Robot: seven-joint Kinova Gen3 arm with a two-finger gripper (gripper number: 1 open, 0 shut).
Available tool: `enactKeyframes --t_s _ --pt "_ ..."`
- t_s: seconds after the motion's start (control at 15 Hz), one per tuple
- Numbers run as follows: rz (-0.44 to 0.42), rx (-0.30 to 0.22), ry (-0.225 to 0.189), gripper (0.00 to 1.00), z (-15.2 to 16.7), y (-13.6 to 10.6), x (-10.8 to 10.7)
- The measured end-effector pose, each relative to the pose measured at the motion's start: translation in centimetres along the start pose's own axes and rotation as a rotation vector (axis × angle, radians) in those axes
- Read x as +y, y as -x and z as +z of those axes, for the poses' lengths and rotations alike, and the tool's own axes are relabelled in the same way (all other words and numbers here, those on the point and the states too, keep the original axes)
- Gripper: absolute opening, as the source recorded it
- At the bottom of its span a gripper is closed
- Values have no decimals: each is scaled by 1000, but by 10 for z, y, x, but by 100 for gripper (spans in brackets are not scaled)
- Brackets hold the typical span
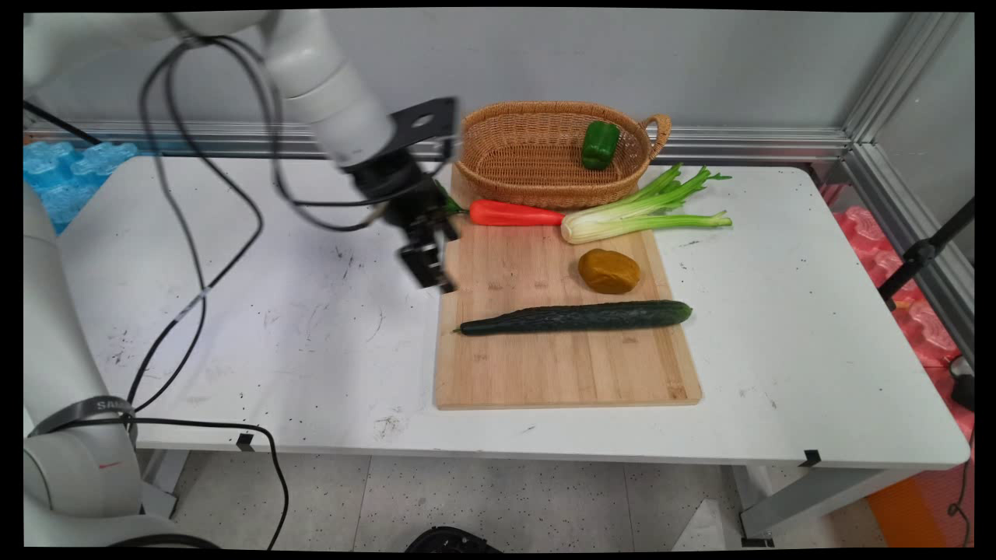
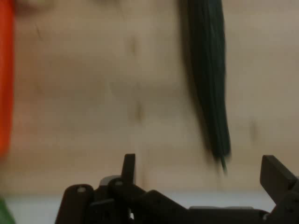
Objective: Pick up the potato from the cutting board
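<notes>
1. Main view, nearest the table's front edge: a wooden cutting board [image 1: 560, 365] lies lengthwise from front to back on the white table [image 1: 817, 327], its near half bare.
2. A dark green cucumber [image 1: 576, 317] lies across the board's middle, its thin tip toward the board's left edge and its blunt end at the right edge.
3. Just behind the cucumber, toward the board's right side, sits a brown potato [image 1: 608, 271], apart from the cucumber.
4. The black gripper [image 1: 426, 264] hangs over the board's left edge, between the cucumber's tip and the carrot, holding nothing.
5. Hand view: two fingertips [image 2: 128, 167] stand wide apart at the bottom edge, nothing between them; ahead lie the board [image 2: 117, 93], the cucumber's [image 2: 210, 84] tapering end, and an orange strip of carrot [image 2: 5, 74] at the left margin.
6. Further back on the board, an orange carrot [image 1: 515, 213] lies crosswise, its green top partly hidden behind the gripper's body.
7. A bunch of celery [image 1: 642, 214] lies beside the carrot's tip, its pale base on the board and its leafy stalks reaching over the table toward the right.
8. At the table's back edge, a woven basket [image 1: 537, 167] with a handle on its right end rests on the board's far end; a green pepper [image 1: 600, 145] leans inside against its right wall.
</notes>
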Motion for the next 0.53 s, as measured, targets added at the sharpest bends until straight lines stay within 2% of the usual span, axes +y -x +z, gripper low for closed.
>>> enactKeyframes --t_s 0.13,0.33,0.53 --pt "3 61 -13 100 10 -29 -10" --pt "12 127 -22 100 27 -62 -22" --pt "20 162 -22 100 43 -83 -31"
